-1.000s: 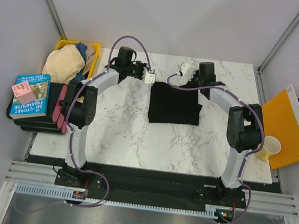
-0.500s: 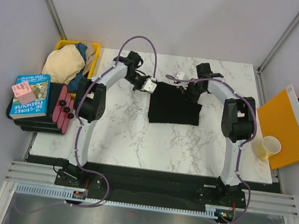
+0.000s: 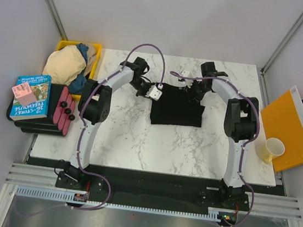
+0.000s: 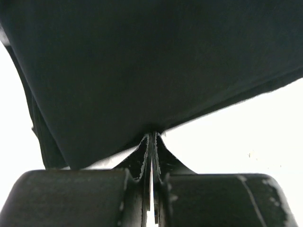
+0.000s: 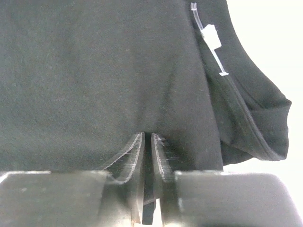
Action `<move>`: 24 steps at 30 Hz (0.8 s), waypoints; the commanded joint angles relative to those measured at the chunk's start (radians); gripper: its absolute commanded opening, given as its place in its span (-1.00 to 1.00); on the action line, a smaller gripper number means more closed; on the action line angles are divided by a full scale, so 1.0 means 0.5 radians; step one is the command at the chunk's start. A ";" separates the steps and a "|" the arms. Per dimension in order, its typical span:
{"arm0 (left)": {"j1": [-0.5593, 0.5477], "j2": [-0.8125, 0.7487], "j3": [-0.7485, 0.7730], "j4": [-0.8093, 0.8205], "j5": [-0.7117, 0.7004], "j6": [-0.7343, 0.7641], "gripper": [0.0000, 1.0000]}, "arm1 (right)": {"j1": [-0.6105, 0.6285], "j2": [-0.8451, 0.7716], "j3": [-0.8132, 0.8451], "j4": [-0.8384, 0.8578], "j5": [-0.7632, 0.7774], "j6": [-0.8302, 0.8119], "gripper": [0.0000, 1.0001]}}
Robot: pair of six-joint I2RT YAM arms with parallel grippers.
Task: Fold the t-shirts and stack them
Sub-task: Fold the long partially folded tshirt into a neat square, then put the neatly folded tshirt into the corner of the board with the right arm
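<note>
Your left gripper [image 4: 152, 136] pinches the far-left corner of the folded black cloth t-shirt [image 3: 176, 111], about to let it go. Your right gripper [image 5: 147, 136] sits barely parted at the far-right corner; I cannot tell whether it grips.

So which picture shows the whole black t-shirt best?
The top external view. There the black t-shirt lies folded on the marble table, nearly all of it in sight. The left wrist view shows dark cloth and bright table up close; the right wrist view adds a clear plastic tag near one edge.
</note>
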 commanded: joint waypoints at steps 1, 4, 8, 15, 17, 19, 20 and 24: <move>0.052 -0.185 0.038 0.029 -0.152 -0.203 -0.96 | -0.051 -0.197 0.166 -0.038 -0.003 0.237 -0.17; 0.073 -0.329 -0.057 0.072 -0.201 -0.249 -0.96 | -0.134 -0.322 0.105 -0.038 -0.048 0.461 0.63; 0.076 -0.467 -0.122 0.182 -0.198 -0.304 0.00 | -0.311 -0.418 -0.064 -0.154 -0.284 0.568 0.94; -0.009 -0.483 -0.149 0.332 -0.189 -0.323 0.48 | -0.622 -0.157 -0.098 -0.467 -0.751 0.603 0.80; -0.052 -0.455 -0.143 0.339 -0.204 -0.302 0.49 | -0.625 -0.068 -0.046 -0.532 -0.779 0.556 0.82; -0.083 -0.431 -0.143 0.363 -0.208 -0.289 0.49 | -0.652 0.020 0.018 -0.566 -0.849 0.544 0.82; -0.107 -0.415 -0.137 0.372 -0.214 -0.280 0.49 | -0.665 0.051 0.037 -0.614 -0.880 0.520 0.83; -0.163 -0.375 -0.119 0.394 -0.263 -0.246 0.50 | -0.692 0.205 0.159 -0.762 -0.957 0.452 0.80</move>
